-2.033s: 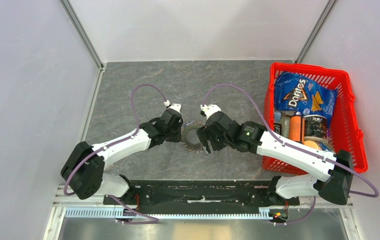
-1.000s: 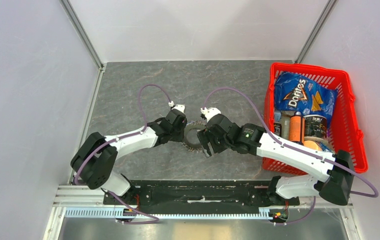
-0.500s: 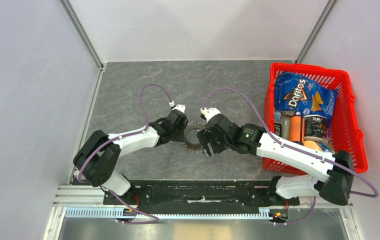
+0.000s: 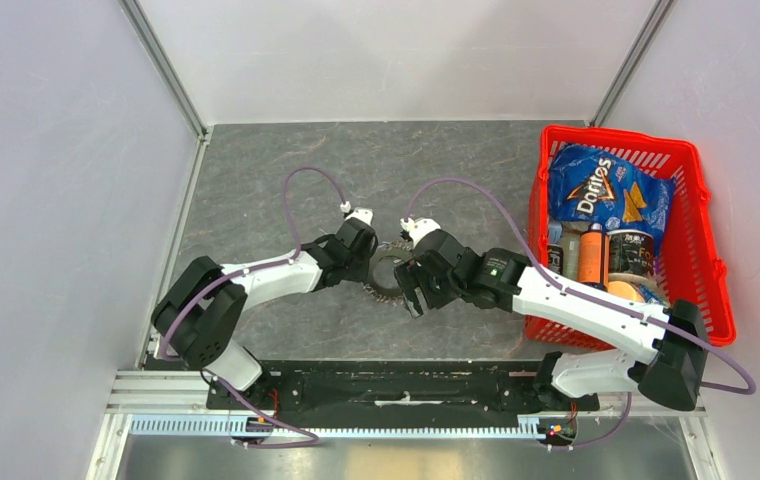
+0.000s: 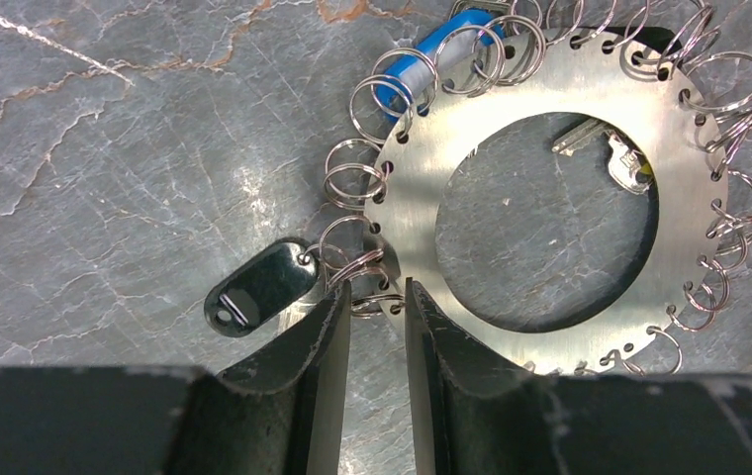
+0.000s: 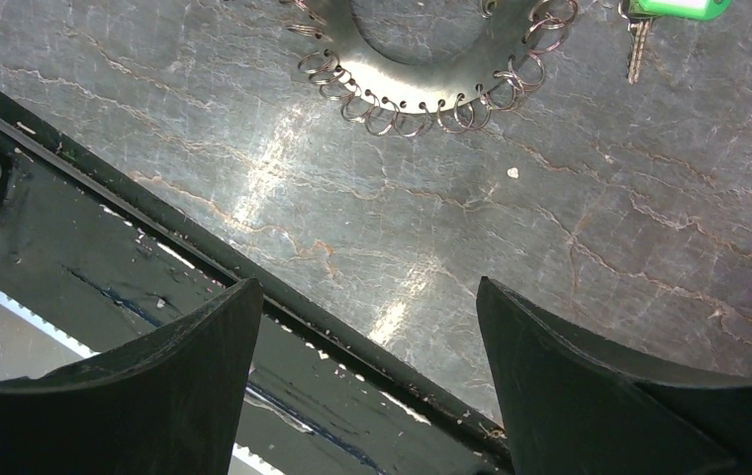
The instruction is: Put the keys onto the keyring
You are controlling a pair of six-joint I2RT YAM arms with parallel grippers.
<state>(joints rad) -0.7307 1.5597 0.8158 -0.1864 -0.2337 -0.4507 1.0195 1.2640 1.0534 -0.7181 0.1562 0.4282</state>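
Left wrist view: keyring (image 5: 417, 193) flat on grey surface (image 5: 105, 148), rim lined with split rings (image 5: 357, 183).
Left claw (image 5: 373, 302): narrowly parted astride split rings at the rim; grip impossible to tell.
Black-headed key (image 5: 258, 289): beside the left fingertip, touching split rings.
Green-headed key (image 6: 674, 8): on surface, just beside keyring.
Right claw (image 6: 364, 297): spread wide, empty, above surface near keyring.
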